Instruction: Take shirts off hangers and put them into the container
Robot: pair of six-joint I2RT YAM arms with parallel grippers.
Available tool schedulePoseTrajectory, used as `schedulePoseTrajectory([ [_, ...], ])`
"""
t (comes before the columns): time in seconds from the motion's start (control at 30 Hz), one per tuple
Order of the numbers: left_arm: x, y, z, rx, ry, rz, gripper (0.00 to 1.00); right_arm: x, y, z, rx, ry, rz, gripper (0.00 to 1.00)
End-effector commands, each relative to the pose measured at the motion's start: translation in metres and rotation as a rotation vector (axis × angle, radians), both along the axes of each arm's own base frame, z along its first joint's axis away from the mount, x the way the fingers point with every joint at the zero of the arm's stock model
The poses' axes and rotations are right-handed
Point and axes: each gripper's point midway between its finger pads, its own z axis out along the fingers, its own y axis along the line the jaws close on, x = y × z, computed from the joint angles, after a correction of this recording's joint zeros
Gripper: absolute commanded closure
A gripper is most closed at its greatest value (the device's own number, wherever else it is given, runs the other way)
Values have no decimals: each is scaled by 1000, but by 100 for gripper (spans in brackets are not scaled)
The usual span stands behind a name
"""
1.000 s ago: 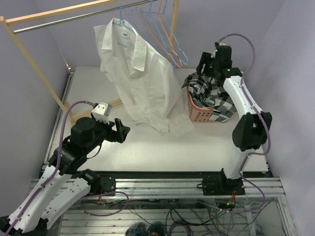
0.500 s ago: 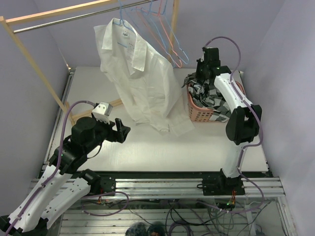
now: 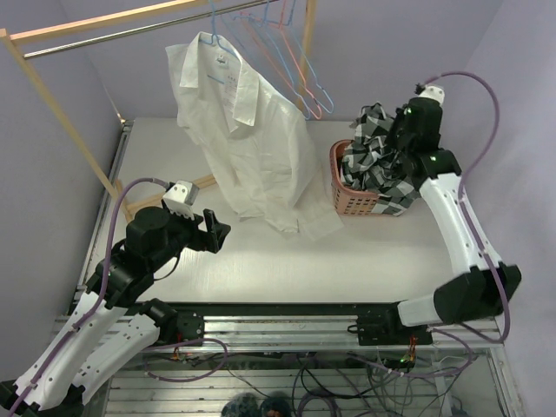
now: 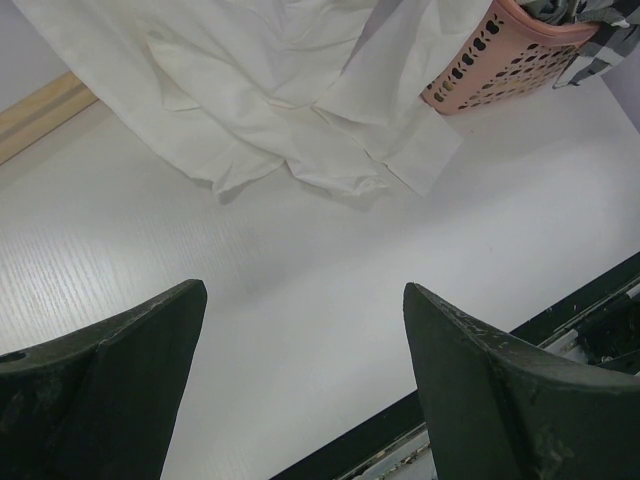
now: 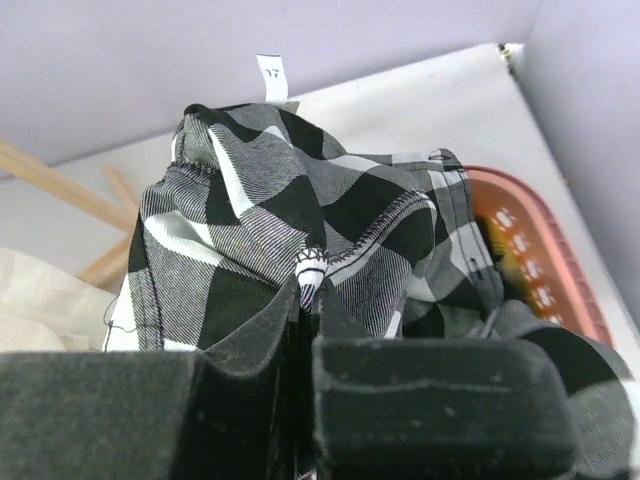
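Right gripper [image 5: 305,345] pinches checked shirt [image 5: 250,220] over basket [image 3: 349,198]; left gripper [image 4: 300,310] wide, empty. Risk: thin fold slips, shirt spills over rim.

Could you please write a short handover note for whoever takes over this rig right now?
Left tool: open, empty, hovering over the white table at front left.
Right tool: shut on the black-and-white checked flannel shirt, bunched above the pink slotted plastic basket.
Done: checked shirt is off its hanger, partly in the basket, part draped over the rim.
To do: release it inside; then take the plain white shirt, hem on the table, off its light blue wire hanger and basket it too.
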Motion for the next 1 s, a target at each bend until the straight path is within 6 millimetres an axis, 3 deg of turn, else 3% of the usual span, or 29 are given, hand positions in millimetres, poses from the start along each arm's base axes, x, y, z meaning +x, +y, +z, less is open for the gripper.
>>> schedulePoseTrajectory([
  [0.0,-1,0,3,-10,-12,3,9,-27,-24,23,-12,-80,-111,100],
  [0.13,-1,0,4,-12,-15,1,8,-48,-22,-9,-11,-33,-84,100],
  [0.27,-1,-2,3,-9,-9,-4,9,-49,-9,-76,0,102,-14,100],
  [0.57,-1,-2,2,-8,-7,-2,8,-14,20,-248,10,535,90,100],
  [0.67,-1,-2,2,-6,-6,-1,8,-19,21,-287,18,611,89,100],
  [0.8,-1,-3,1,-5,-3,-9,8,-29,18,-308,16,636,78,100],
  [0.9,-1,-4,0,-4,-1,-12,8,-32,22,-309,36,650,91,100],
  [0.97,-1,-4,0,-3,1,-13,8,-29,24,-298,51,627,93,87],
])
